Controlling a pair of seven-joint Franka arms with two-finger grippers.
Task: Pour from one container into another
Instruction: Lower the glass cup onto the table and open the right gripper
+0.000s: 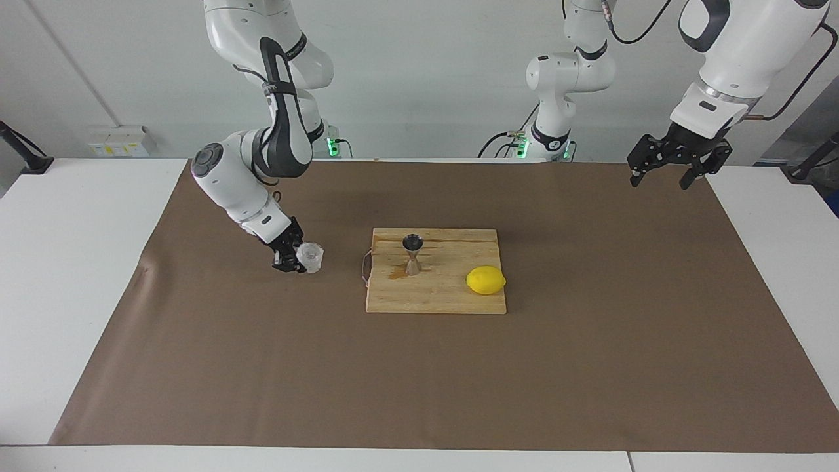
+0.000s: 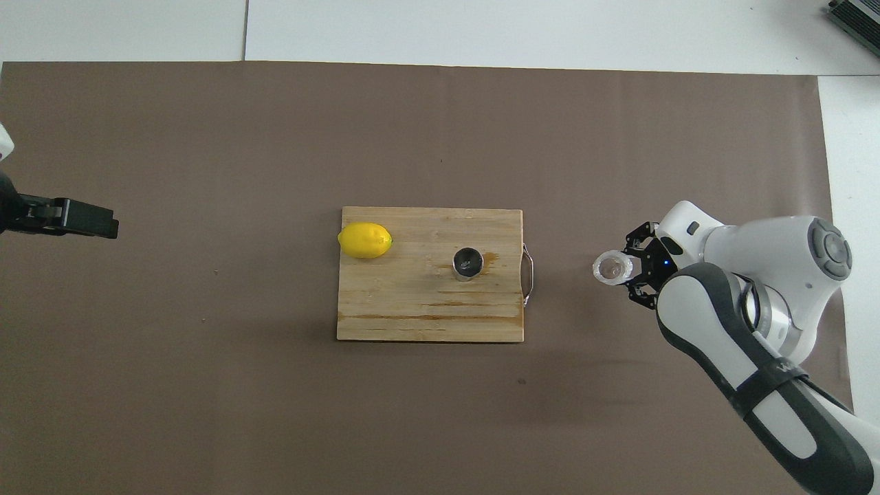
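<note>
The squat clear glass cup (image 1: 311, 257) (image 2: 611, 268) stands upright, low over the brown mat, a little off the cutting board's handle end. My right gripper (image 1: 300, 259) (image 2: 624, 269) is shut on its side, reaching in at a slant from the right arm's end of the table. The steel hourglass jigger (image 1: 412, 254) (image 2: 467, 262) stands on the wooden cutting board (image 1: 439, 298) (image 2: 412, 320), with a wet stain beside its foot. My left gripper (image 1: 661, 176) (image 2: 89, 221) waits open, raised over the mat at the left arm's end.
A yellow lemon (image 1: 486, 280) (image 2: 364, 240) lies on the board toward the left arm's end. The board has a wire handle (image 1: 364, 267) (image 2: 527, 275) on the side facing the cup. A brown mat (image 1: 590, 367) covers most of the white table.
</note>
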